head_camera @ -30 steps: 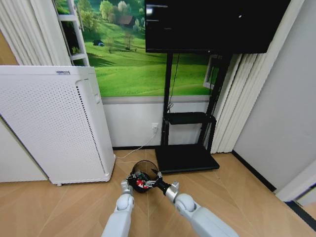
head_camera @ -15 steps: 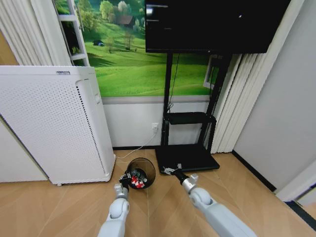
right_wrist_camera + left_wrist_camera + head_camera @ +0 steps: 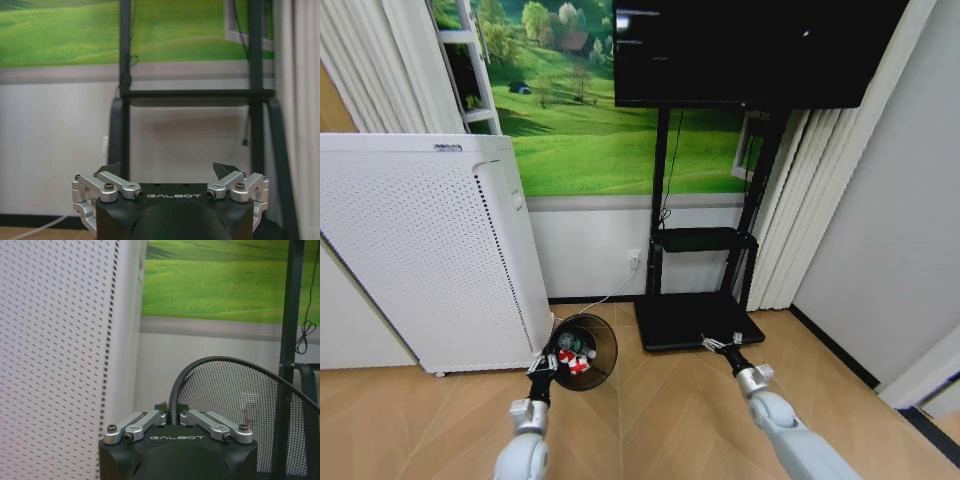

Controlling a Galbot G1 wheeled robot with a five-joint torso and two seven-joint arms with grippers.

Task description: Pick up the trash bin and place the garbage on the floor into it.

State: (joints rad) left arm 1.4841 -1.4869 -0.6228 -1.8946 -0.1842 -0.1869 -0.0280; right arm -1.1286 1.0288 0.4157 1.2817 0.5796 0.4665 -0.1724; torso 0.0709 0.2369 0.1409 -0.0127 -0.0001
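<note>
Now the left gripper (image 3: pixel 171 416) clamps the trash bin (image 3: pixel 584 350) rim with garbage (image 3: pixel 573 360) inside; the right gripper (image 3: pixel 169 172) hangs spread wide near the TV stand (image 3: pixel 695 320).

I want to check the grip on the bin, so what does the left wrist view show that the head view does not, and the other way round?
Left wrist view alone: the left gripper seen close, its fingers shut on the rim of the trash bin, beside the perforated wall of the white appliance.

Head view alone: the garbage lying inside the bin, the right gripper open and empty over the TV stand's base, and the floor.

Both: the bin held by the left gripper, the white appliance, and the green meadow mural.
</note>
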